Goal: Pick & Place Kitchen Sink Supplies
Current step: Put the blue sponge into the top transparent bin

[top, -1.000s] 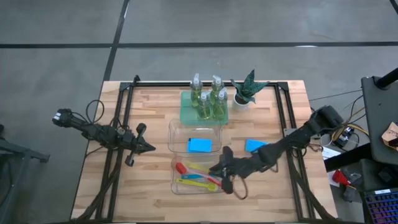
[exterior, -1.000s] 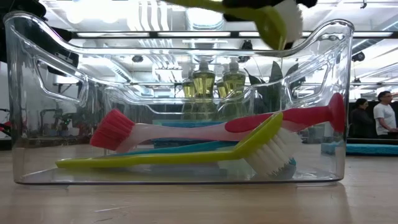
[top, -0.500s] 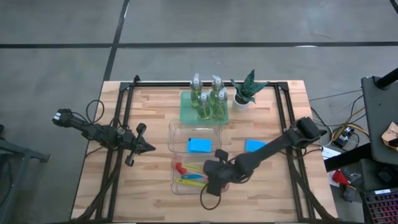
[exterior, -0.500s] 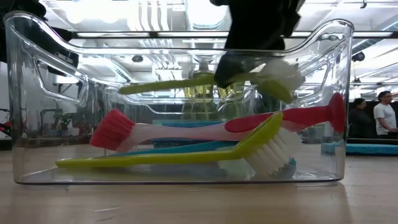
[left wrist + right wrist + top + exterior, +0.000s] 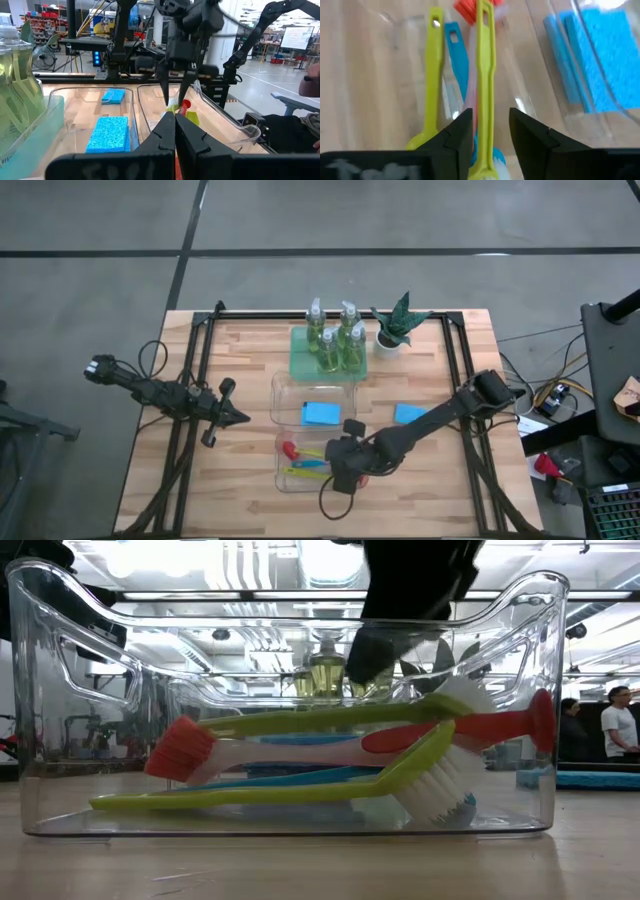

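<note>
Hovering over the brush bin (image 5: pixel 290 472), the right pincer (image 5: pixel 489 131) stands open astride a yellow brush (image 5: pixel 484 75) lying released; next, lift clear. Left pincer (image 5: pixel 174 131) waits closed.

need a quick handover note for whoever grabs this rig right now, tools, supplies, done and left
Right tool: open over the front clear bin, above a yellow brush that lies on the pile.
Left tool: shut, empty, waiting over the table's left side.
In the front bin: red brush, second yellow brush and blue brush.
Back bin: two blue sponges.
Four pump bottles stand on the green tray.
Left: another blue sponge on the bare table right of the bins, likely next for the back bin.
</note>
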Robot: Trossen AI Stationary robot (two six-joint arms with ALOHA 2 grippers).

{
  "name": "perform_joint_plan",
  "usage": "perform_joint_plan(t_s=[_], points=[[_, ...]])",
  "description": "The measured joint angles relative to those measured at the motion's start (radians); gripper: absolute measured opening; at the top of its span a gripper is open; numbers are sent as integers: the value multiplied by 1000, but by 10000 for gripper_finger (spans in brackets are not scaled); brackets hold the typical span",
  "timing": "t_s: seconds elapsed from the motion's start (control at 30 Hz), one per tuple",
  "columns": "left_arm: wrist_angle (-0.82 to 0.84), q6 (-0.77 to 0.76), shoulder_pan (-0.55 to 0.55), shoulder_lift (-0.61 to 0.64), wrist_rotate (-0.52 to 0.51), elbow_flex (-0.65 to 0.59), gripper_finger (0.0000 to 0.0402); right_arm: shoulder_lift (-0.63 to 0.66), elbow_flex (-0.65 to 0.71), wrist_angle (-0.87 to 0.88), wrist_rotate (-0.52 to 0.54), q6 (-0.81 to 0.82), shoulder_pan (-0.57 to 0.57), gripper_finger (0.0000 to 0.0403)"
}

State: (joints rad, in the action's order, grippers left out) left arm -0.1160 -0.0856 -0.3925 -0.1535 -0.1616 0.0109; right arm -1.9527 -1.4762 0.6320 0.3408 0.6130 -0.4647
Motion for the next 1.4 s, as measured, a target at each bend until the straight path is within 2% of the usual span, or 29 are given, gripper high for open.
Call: perform_joint_plan(t_s=[0.27, 0.57, 0.67, 0.8, 0.97, 1.03, 1.23, 1.4], points=[[1, 0, 0, -1, 0, 0, 3, 88, 3, 10, 21, -57, -30, 156], [11, 0, 0, -4, 0, 0, 3, 175, 12, 55, 120, -48, -135, 143], [12, 0, 0, -6, 0, 0, 3, 191, 16, 119, 179, -14, -176, 135], [14, 0, 0, -6, 0, 0, 3, 210, 24, 185, 187, 30, -226, 128], [19, 0, 0, -6, 0, 0, 3, 212, 28, 357, 192, 176, -268, 123], [22, 0, 0, -7, 0, 0, 3, 210, 42, 407, 229, 241, -284, 124], [22, 0, 0, -7, 0, 0, 3, 220, 126, 515, 254, 374, -326, 143], [23, 0, 0, -7, 0, 0, 3, 220, 229, 516, 242, 426, -327, 162]])
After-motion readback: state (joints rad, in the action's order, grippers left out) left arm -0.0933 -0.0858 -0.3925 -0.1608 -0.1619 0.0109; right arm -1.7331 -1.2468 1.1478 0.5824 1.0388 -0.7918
